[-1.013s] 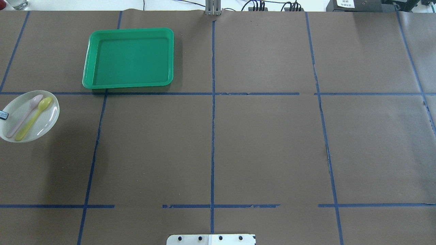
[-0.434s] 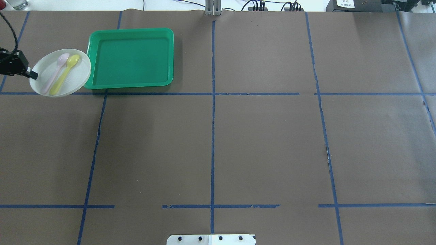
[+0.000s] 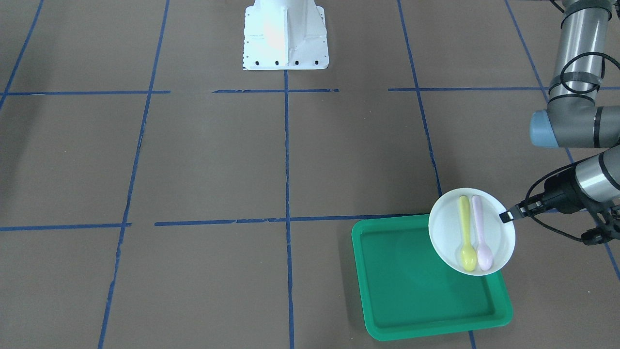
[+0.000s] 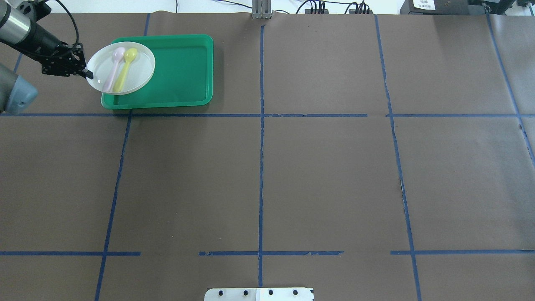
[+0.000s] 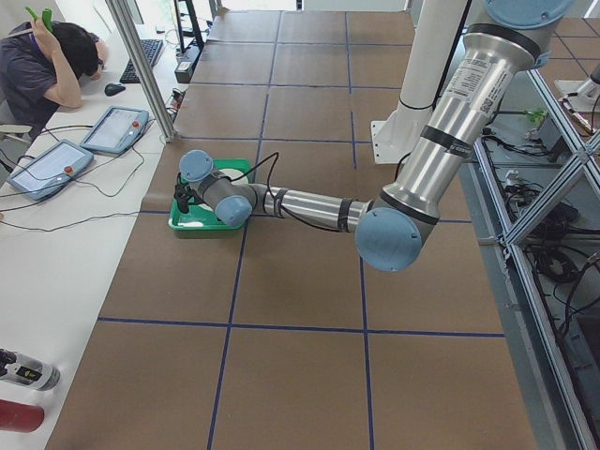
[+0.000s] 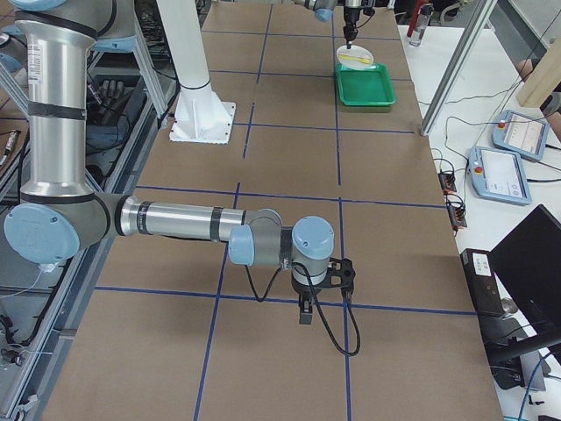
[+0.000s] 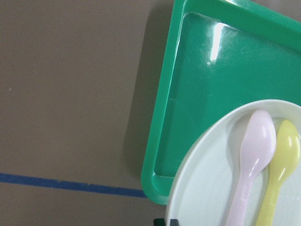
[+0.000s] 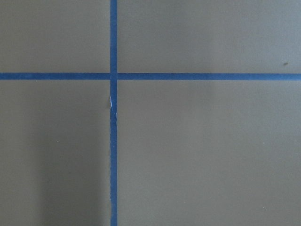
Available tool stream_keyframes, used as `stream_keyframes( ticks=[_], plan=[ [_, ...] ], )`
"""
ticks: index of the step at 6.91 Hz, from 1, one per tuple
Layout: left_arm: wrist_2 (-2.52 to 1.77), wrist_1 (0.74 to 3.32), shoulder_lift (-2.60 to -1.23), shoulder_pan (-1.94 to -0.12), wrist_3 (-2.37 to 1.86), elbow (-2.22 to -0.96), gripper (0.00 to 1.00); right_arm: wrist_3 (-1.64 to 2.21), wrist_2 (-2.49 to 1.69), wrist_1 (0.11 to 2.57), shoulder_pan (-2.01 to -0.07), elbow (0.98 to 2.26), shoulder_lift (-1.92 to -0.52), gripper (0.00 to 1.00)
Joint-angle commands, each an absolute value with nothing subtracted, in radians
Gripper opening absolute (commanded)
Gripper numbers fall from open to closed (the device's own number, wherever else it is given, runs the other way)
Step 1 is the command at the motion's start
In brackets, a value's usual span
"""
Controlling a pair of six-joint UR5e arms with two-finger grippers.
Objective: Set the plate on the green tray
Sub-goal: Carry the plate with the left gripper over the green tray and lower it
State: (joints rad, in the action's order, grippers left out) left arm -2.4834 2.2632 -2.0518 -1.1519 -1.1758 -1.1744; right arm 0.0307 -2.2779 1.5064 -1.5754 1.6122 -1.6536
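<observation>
The small white plate (image 4: 141,67) hangs over the left part of the green tray (image 4: 179,71) and carries a pink spoon (image 4: 112,71) and a yellow spoon (image 4: 124,69). My left gripper (image 4: 88,74) is shut on the plate's left rim. In the front-facing view the plate (image 3: 445,232) overlaps the tray's (image 3: 411,281) upper-right corner, with the left gripper (image 3: 506,216) at its edge. The left wrist view shows the plate (image 7: 211,179) above the tray (image 7: 221,70). My right gripper (image 6: 305,316) shows only in the exterior right view, low over bare table; it is open.
The robot's white base (image 3: 285,34) stands at the table's near middle edge. A metal post (image 4: 261,9) and cables line the far edge. An operator (image 5: 52,56) sits at a side desk with teach pendants (image 5: 112,129). Blue tape lines cross the brown table.
My left gripper has carried the plate with both spoons from the table's left edge away and to the right, and it is now over the tray's left part.
</observation>
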Motion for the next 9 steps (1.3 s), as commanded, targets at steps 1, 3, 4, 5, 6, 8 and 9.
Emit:
stream_keyframes(
  ticks=[1, 3, 4, 5, 6, 8, 9],
  plan=[
    [-2.327, 2.425, -2.139, -1.063, -1.441, -1.059, 0.0, 0.031, -2.278, 1.506, -1.575, 1.612, -1.654, 1.0],
    [-2.306, 2.503, -2.166, -1.043, -1.55, -0.985, 0.0, 0.029, -2.278, 1.506, -1.575, 1.612, -1.654, 1.0],
    [-2.275, 2.513, -2.178, -1.037, -1.568, -0.965, 0.0, 0.029, -2.278, 1.506, -1.575, 1.612, -1.654, 1.0],
    [-2.273, 2.52, -2.181, -1.034, -1.577, -0.956, 0.0, 0.031, -2.278, 1.506, -1.575, 1.612, -1.654, 1.0],
    [-2.273, 2.522, -2.18, -1.032, -1.578, -0.954, 0.0, 0.031, -2.278, 1.506, -1.575, 1.612, -1.654, 1.0],
    [-2.257, 2.609, -2.165, -1.02, -1.572, -0.954, 1.0, 0.031, -2.278, 1.506, -1.575, 1.612, -1.654, 1.0],
    [-2.256, 2.609, -2.164, -1.02, -1.575, -0.954, 1.0, 0.031, -2.278, 1.506, -1.575, 1.612, -1.654, 1.0]
  ],
)
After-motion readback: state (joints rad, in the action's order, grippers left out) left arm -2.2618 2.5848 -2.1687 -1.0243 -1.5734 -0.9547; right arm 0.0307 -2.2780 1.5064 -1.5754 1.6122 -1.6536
